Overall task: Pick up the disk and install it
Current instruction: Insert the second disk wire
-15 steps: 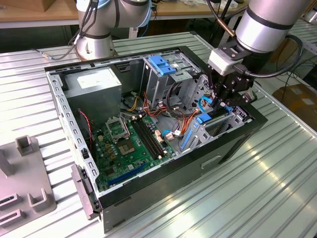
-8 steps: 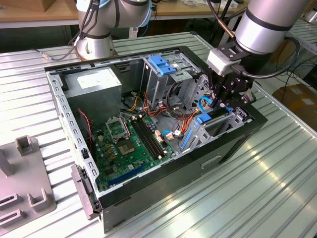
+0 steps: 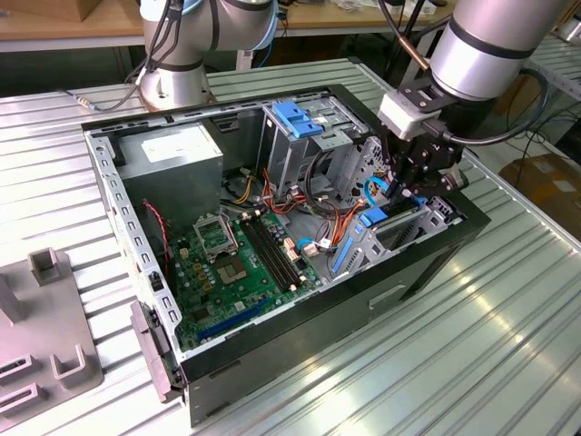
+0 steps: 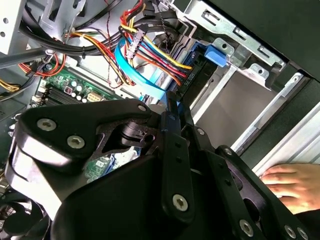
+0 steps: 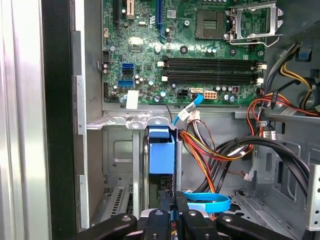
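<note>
**Disk edge-on in the drive bay, claw directly over it**

Exterior view, left to right: grey fixture block [image 3: 41,341] on the slatted table [image 3: 508,345]; open computer case [image 3: 272,263] with green motherboard [image 3: 241,268]; then the gripper [image 3: 410,182] low over the bay at the case's right end.

The disk [image 5: 161,152] stands on edge in the metal drive bay [image 5: 120,150], blue carrier frame uppermost. In the first wrist view its long axis runs straight away from the claw, which sits right at its near end, in line with it.

The fingers look drawn close around the frame's thin edge; whether they actually grip it, cannot tell.

A person's hand [image 4: 292,182] rests outside the case, near the bay.
</note>
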{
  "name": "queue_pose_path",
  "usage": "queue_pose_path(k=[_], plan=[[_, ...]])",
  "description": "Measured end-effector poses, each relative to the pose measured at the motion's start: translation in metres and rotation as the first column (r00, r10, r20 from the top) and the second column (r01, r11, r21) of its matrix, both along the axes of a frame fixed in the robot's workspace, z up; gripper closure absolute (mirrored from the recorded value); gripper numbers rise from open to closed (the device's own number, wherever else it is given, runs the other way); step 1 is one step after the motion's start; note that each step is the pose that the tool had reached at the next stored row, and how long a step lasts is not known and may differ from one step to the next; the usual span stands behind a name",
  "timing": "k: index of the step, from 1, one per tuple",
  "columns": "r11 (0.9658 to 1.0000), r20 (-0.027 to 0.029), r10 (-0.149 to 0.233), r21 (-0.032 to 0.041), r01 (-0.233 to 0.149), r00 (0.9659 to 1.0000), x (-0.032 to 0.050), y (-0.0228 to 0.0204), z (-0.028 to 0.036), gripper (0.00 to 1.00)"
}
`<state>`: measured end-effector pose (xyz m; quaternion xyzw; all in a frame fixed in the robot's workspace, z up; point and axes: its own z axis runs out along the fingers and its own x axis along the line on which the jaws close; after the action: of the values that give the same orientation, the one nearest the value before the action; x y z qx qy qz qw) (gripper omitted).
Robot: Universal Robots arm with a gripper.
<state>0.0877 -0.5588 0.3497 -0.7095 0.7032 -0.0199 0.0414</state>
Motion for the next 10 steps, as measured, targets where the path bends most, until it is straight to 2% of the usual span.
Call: queue_pose_path(k=[6, 10], plan=[[1.0000, 0.0010, 0.000, 0.0011, 0.000, 1.0000, 0.0005, 0.0000, -0.0034, 0.84], [1.0000, 0.0010, 0.000, 0.0061, 0.000, 1.0000, 0.0004, 0.0000, -0.0045, 0.84]])
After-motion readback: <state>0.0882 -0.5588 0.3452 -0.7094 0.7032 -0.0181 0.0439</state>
